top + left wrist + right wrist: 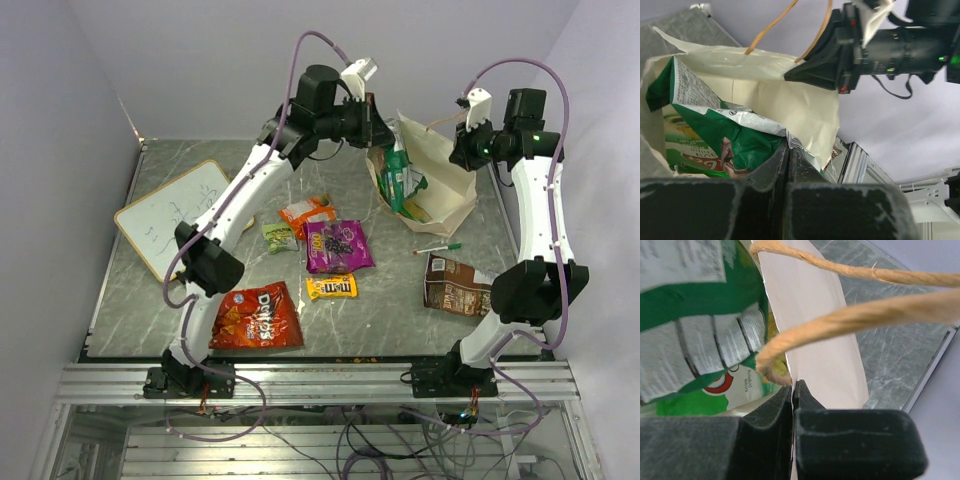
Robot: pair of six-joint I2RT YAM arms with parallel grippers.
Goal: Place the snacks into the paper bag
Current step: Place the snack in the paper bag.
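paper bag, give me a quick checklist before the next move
1. Left jaws shut on green pouch: ok.
2. Pouch in the mouth of the bag: ok.
3. Pouch fully down inside: cannot tell.
4. Right jaws shut on bag rim, mouth held open: ok.
5. All snacks packed: not ok; Doritos, purple pouch, brown pouch and others lie on the table.
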